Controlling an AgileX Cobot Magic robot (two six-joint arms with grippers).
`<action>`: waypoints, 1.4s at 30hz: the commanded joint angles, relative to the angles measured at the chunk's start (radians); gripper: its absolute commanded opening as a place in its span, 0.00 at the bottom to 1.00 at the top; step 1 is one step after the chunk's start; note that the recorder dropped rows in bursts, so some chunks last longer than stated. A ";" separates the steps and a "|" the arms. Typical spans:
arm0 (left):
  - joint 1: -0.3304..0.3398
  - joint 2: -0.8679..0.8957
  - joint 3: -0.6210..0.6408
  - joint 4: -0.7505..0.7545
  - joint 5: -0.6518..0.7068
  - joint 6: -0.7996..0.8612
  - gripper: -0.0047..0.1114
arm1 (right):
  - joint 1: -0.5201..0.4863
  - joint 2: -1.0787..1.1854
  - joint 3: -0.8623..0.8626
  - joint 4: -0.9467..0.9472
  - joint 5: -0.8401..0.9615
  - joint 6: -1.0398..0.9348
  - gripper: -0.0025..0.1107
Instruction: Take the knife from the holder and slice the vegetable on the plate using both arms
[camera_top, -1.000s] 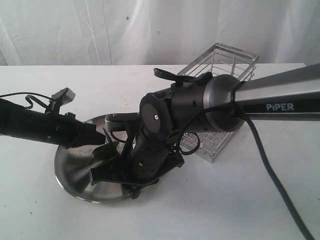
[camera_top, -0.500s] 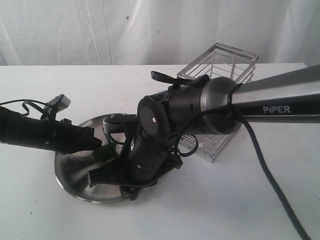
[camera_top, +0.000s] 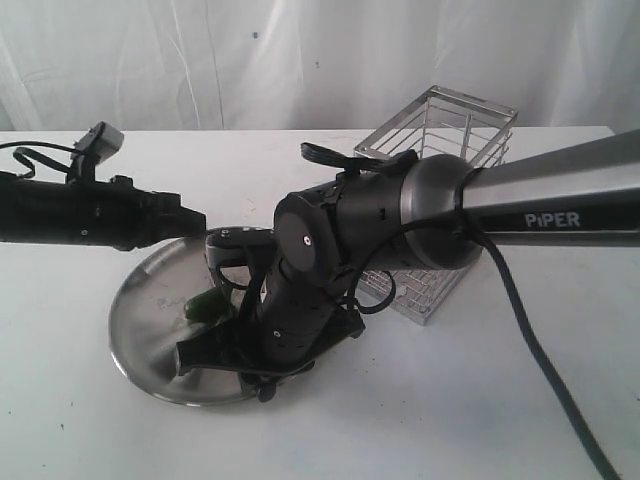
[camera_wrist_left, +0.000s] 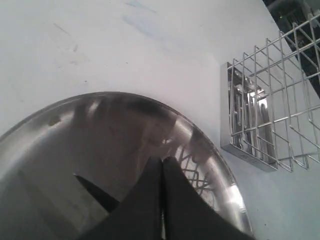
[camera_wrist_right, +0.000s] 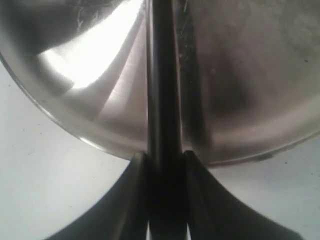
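The steel plate (camera_top: 140, 310) lies left of centre, with a small green vegetable (camera_top: 203, 305) on it. My right gripper (camera_top: 212, 350) reaches down over the plate's near side and is shut on the black knife (camera_wrist_right: 162, 95), whose blade runs out across the plate (camera_wrist_right: 240, 75). Above the plate's far rim my left gripper (camera_top: 200, 222) hangs shut and empty, apart from the vegetable. In the left wrist view the shut gripper (camera_wrist_left: 162, 161) sits over the plate (camera_wrist_left: 100, 130), with the knife's tip (camera_wrist_left: 95, 192) beside it. The wire holder (camera_top: 440, 150) stands behind the right arm.
The right arm's grey link marked PiPER (camera_top: 560, 200) crosses in front of the holder (camera_wrist_left: 270, 115), and its cable (camera_top: 545, 360) trails over the table towards the front right. A white curtain closes the back.
My left arm has lifted up and back from the plate, leaving the vegetable uncovered. The right arm with the knife has hardly moved.
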 joint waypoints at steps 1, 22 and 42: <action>-0.040 0.028 -0.002 -0.060 0.018 0.061 0.04 | 0.003 0.000 0.000 -0.002 -0.002 -0.002 0.02; -0.046 0.126 -0.002 -0.025 -0.090 0.140 0.04 | 0.003 0.000 0.000 -0.005 0.013 -0.002 0.02; -0.044 -0.020 -0.002 0.124 -0.158 -0.039 0.04 | 0.003 0.000 0.000 -0.006 0.047 -0.002 0.02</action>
